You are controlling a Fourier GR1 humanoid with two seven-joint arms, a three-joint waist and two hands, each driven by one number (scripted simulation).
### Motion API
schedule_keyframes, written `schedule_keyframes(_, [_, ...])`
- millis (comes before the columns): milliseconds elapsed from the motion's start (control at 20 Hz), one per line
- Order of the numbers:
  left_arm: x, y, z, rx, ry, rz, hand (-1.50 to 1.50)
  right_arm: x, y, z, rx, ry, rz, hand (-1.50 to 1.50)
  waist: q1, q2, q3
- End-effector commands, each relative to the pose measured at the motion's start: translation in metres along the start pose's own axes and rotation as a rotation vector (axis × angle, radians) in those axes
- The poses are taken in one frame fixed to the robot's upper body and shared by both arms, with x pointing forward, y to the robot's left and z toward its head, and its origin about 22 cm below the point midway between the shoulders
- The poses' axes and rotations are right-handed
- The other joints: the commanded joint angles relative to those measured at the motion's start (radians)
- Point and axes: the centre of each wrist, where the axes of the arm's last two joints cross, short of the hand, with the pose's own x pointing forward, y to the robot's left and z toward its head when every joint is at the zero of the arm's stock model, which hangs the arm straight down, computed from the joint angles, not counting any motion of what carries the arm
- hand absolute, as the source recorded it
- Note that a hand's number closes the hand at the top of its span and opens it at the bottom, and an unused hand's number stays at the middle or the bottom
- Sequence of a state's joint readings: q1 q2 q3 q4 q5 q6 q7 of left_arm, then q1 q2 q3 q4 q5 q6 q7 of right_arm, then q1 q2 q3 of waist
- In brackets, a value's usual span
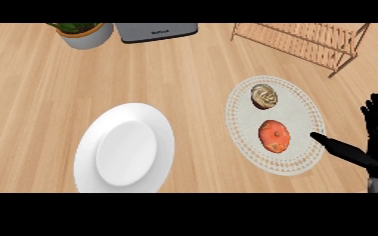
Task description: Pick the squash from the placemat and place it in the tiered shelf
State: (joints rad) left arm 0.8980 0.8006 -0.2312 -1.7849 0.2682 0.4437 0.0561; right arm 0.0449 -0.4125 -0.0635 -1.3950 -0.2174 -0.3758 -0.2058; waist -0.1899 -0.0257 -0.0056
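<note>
An orange squash (274, 135) lies on the round white placemat (295, 100), in its lower half. The wooden tiered shelf (310, 40) stands at the back right of the counter. My right hand (363, 145) is at the view's right edge, open, with its thumb pointing left toward the squash and its fingers raised; a small gap separates the thumb tip from the squash. My left hand does not show.
A cupcake with swirled frosting (264, 96) sits on the placemat behind the squash. A white plate (124, 149) lies at the front left. A potted plant (83, 32) and a grey appliance (157, 31) stand at the back.
</note>
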Motion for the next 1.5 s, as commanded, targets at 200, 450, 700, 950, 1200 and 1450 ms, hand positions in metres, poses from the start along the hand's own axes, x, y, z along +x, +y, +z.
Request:
schedule_keyframes(200, [0.108,-0.020,-0.026,-0.076,-0.572,0.199,0.00,0.009,-0.009,-0.002,0.171,0.040,0.209,-1.50,-0.007,0.008,-0.018])
schedule_keyframes(450, [0.104,-0.020,-0.028,-0.084,-0.575,0.175,0.00,0.011,-0.024,-0.001,0.326,0.115,0.433,-1.50,0.010,0.012,-0.024])
schedule_keyframes(700, [0.106,-0.019,-0.031,-0.093,-0.588,0.183,0.00,0.019,-0.026,-0.001,0.388,0.175,0.581,-1.50,0.008,0.010,-0.025])
schedule_keyframes(950, [0.106,-0.020,-0.034,-0.101,-0.600,0.182,0.00,0.033,-0.016,-0.003,0.422,0.206,0.631,-1.50,0.014,0.006,-0.020])
schedule_keyframes(1200, [0.108,-0.022,-0.038,-0.110,-0.603,0.198,0.00,0.057,-0.006,-0.011,0.391,0.194,0.639,-1.50,0.007,0.001,-0.018])
schedule_keyframes(1450, [0.108,-0.025,-0.043,-0.116,-0.599,0.205,0.00,0.067,0.005,-0.007,0.405,0.196,0.687,-1.50,-0.009,0.000,-0.017])
